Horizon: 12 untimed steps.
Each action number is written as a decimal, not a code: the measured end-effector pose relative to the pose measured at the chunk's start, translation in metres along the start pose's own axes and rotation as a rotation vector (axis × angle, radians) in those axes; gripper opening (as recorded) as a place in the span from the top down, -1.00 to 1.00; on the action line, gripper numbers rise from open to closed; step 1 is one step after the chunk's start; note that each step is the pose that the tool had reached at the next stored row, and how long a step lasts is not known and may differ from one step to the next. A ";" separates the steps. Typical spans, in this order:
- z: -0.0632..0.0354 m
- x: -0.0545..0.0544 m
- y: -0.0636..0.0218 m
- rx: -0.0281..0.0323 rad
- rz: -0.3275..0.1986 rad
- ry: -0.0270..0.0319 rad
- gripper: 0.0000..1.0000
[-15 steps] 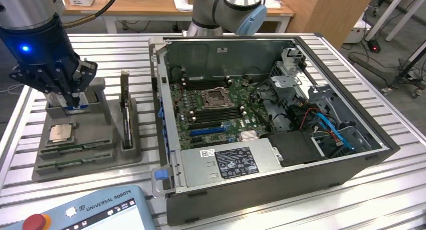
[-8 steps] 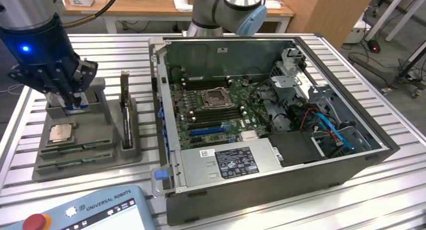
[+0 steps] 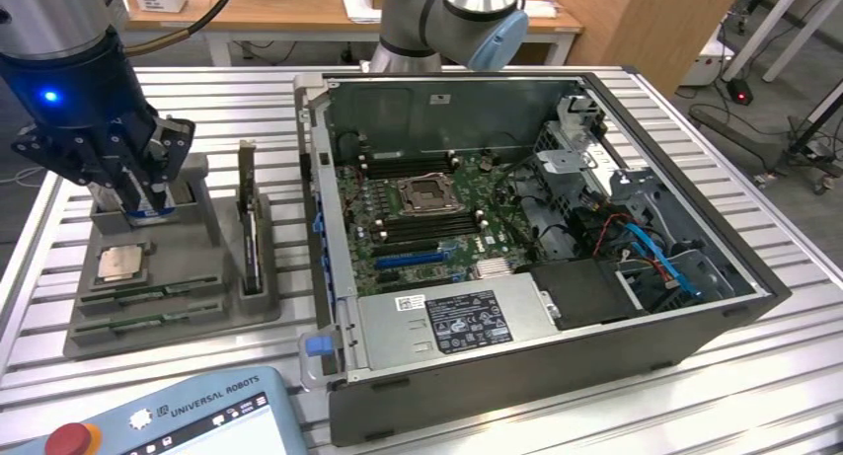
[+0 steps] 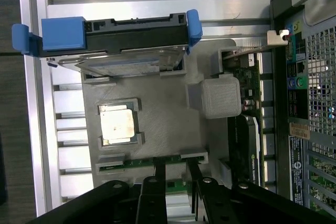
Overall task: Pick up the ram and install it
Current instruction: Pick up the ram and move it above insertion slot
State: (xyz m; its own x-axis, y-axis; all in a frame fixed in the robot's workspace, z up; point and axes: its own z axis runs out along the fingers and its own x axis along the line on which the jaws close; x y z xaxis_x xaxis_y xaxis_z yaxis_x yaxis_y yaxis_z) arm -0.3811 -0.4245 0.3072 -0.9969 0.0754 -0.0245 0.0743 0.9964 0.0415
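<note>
The gripper hangs with its fingers apart and holds nothing. The ram sits in a slot by one edge of the grey tray, just under the fingertips. Its long side runs along that edge.

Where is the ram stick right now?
The ram sits in a slot of the grey tray on the exterior view's left, next to the square silver processor chip and outside the open computer case.
</note>
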 end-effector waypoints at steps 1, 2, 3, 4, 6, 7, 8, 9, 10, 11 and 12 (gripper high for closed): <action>0.0000 0.000 0.0000 0.0000 0.000 0.0000 0.41; 0.0000 0.000 0.0000 0.0000 0.000 0.0000 0.41; 0.0000 0.000 0.0000 0.0000 0.000 0.0000 0.41; 0.0000 0.000 0.0000 0.0000 0.000 0.0000 0.41; 0.0000 0.000 0.0000 -0.0001 0.000 0.0000 0.41; 0.0000 0.000 0.0000 -0.0001 0.000 -0.0001 0.41; 0.0000 0.000 0.0000 -0.0001 0.000 -0.0001 0.41; 0.0000 0.000 0.0000 0.0000 0.000 0.0000 0.41; 0.0000 0.000 0.0000 0.0000 0.000 0.0000 0.41; 0.0000 0.000 0.0000 -0.0001 0.000 0.0000 0.41; 0.0000 0.000 0.0000 0.0000 0.000 0.0000 0.44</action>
State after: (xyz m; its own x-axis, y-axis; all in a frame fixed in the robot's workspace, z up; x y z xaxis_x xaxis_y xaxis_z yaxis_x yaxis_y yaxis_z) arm -0.3811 -0.4245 0.3071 -0.9969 0.0753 -0.0246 0.0743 0.9964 0.0415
